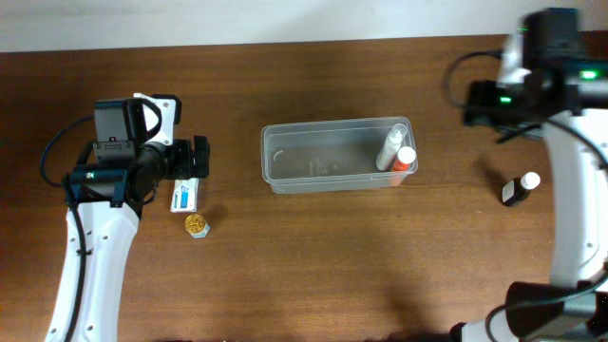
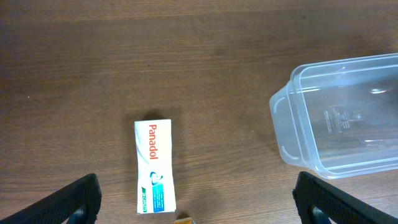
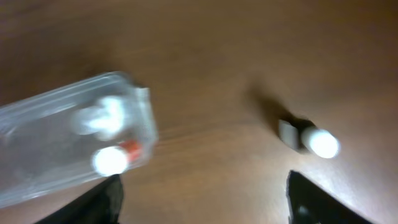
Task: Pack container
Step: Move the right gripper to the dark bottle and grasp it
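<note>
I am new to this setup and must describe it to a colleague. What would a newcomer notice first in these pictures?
The clear container in the middle of the table draws the eye first, holding a white bottle and an orange bottle at its right end. To its left lie a Panadol box and a small gold-topped jar. Far to the right, a dark bottle with a white cap sits alone.

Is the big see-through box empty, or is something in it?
Not empty. The container holds a white bottle and an orange, white-capped bottle at its right end in the overhead view; the rest is bare.
</note>
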Robot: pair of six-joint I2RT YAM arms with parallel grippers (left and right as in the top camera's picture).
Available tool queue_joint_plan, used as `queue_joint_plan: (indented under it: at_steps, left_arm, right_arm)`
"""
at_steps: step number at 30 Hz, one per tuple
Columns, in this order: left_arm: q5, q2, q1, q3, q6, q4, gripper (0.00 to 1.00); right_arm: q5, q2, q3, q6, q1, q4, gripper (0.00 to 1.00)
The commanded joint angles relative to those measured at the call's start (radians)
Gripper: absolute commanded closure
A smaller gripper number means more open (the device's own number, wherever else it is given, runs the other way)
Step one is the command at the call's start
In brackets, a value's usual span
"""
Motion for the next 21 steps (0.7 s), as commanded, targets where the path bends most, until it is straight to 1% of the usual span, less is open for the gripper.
queue_joint_plan:
  at_steps: [1, 5, 8, 14, 19, 21]
  left_arm:
    - [-0.004, 0.003, 0.003, 0.019, -0.009, 0.003, 0.01]
    - [-0.004, 0.003, 0.003, 0.019, -0.009, 0.003, 0.01]
    - [-0.004, 0.003, 0.003, 0.019, -0.009, 0.003, 0.01]
    - [-0.004, 0.003, 0.003, 0.019, -0.010, 0.002, 0.01]
    - [-0.004, 0.003, 0.003, 0.019, -0.009, 0.002, 0.01]
    - [-0.004, 0.003, 0.003, 0.019, -0.010, 0.002, 0.01]
  right_arm:
    - [0.027, 0.027, -0.038, 0.032, -0.112, -0.014, 0.19]
    - [0.031, 0.058, -0.130, 0.019, -0.251, -0.009, 0.13]
    - [0.030, 0.088, -0.215, -0.029, -0.307, 0.032, 0.13]
    - [0.027, 0.147, -0.386, -0.035, -0.350, 0.175, 0.12]
    - [0.027, 0.185, -0.425, -0.047, -0.353, 0.253, 0.12]
    - [0.027, 0.190, -0.425, -0.059, -0.353, 0.271, 0.16]
